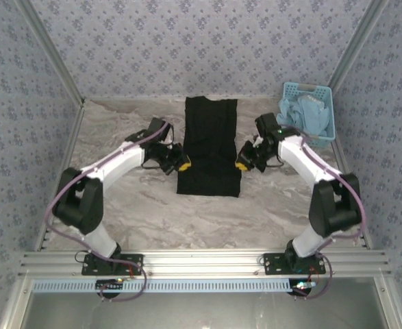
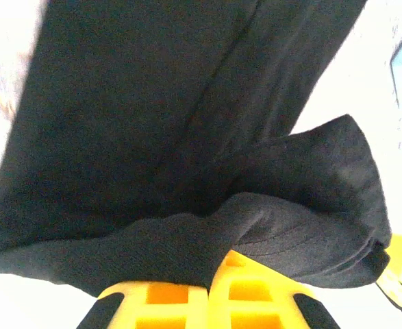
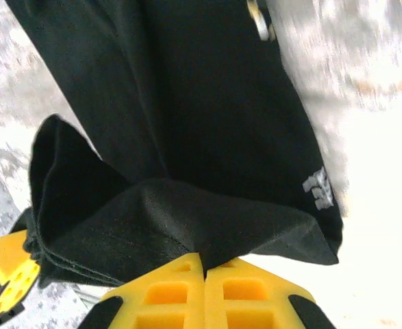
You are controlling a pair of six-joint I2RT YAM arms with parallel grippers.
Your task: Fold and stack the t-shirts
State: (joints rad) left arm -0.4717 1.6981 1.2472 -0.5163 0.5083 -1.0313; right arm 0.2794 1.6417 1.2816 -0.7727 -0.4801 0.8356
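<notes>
1. The black t-shirt (image 1: 209, 147) lies on the surface (image 1: 132, 205), between the two arms. It is folded into a long strip.
2. One short end of the strip points at the arms. The other short end points away from them. So its long way runs from near to far.
3. The left fingers (image 1: 184, 164) are clenched on the shirt's left long edge. The cloth bunches up where they pinch it.
4. The right fingers (image 1: 241, 163) are clenched on the shirt's right long edge, straight across from the left ones. The cloth lifts up there too.
5. Both grips sit closer to the shirt's near end than to its far end.
6. I think the next move is to let go of the strip's long edges. Each arm is just as close to its own edge, so they should move together. If one goes first, the strip may twist.
7. A blue basket (image 1: 310, 110) sits past the shirt's far right corner, well apart from it. It holds a light blue cloth (image 1: 300, 113).
</notes>
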